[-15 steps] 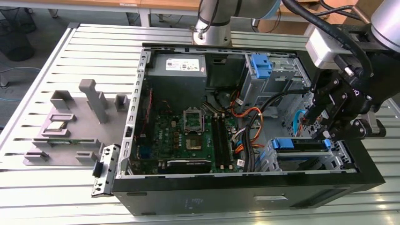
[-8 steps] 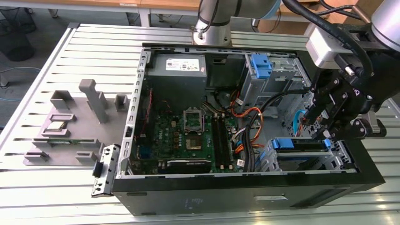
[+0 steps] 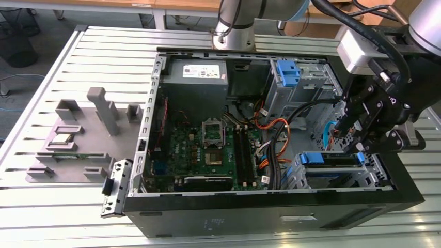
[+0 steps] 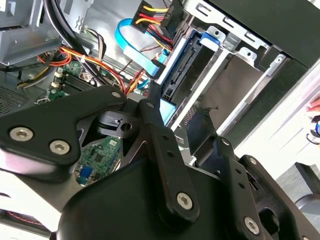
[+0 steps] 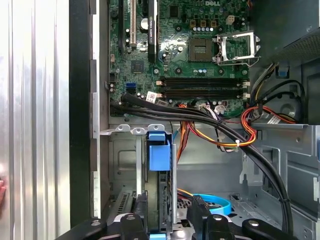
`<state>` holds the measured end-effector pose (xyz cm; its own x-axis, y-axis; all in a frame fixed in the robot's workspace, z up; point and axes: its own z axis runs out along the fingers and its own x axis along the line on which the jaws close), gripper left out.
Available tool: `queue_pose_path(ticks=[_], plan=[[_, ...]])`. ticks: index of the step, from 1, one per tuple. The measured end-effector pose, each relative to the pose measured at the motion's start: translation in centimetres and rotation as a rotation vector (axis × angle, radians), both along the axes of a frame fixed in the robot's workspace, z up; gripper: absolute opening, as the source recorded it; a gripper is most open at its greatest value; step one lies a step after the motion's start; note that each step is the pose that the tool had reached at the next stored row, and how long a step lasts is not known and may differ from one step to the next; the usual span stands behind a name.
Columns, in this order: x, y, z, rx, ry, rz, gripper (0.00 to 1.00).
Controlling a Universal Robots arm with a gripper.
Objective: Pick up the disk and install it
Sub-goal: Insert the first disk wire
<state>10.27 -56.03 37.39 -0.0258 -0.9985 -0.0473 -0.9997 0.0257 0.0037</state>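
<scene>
The disk stands on edge in the grey drive cage at the case's front corner. Its blue carrier tab faces the motherboard. In the exterior view the blue carrier of the disk shows in the cage at the exterior view's right. My gripper is open and straddles the near end of the disk. One finger lies close against the disk's side and the other stands a little apart. In the second wrist view the gripper reaches toward the disk in its bay.
Black and orange cables run past the cage toward the motherboard. A second blue bracket sits on the rear drive cage. Grey fixtures stand on the slatted table at the exterior view's left. A fingertip shows at the edge.
</scene>
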Motion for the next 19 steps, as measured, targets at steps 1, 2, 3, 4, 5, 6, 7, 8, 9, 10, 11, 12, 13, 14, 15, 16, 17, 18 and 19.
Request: queue_pose_path(ticks=[1,2,3,4,5,6,7,8,9,10,11,12,13,14,15,16,17,18,19], plan=[[0.0,0.14,0.0,-0.0001,0.0,0.0,0.48],[0.0,0.28,0.0,0.0,0.0,0.0,0.48],[0.0,0.45,-0.01,0.0001,0.0,0.0,0.48],[0.0,0.59,-0.02,0.0002,0.0,0.0,0.48],[0.01,0.67,-0.03,0.0001,0.0,0.0,0.48],[0.06,0.73,-0.05,0.0001,0.0001,0.0,0.48],[0.13,0.8,-0.08,0.0001,0.0001,0.0,0.48],[0.23,0.87,-0.11,0.0001,0.0001,0.0,0.48],[0.34,0.94,-0.15,0.0001,0.0,0.0,0.48],[0.46,1.02,-0.18,0.0,0.0,0.0,0.48],[0.57,1.09,-0.21,0.0001,0.0,0.0,0.48],[0.69,1.18,-0.23,0.0,0.0,0.0,0.48],[0.8,1.26,-0.28,0.0001,0.0,0.0,0.48],[0.9,1.31,-0.34,0.0001,0.0,0.0,0.48],[0.97,1.35,-0.42,0.0002,0.0,0.0,0.48],[1.01,1.37,-0.51,0.0001,0.0,0.0,0.48],[1.05,1.39,-0.63,0.0002,0.0,0.0,0.48],[1.07,1.4,-0.74,0.0,0.0,0.0,0.48],[1.09,1.41,-0.83,0.0001,0.0,0.0,0.48]])
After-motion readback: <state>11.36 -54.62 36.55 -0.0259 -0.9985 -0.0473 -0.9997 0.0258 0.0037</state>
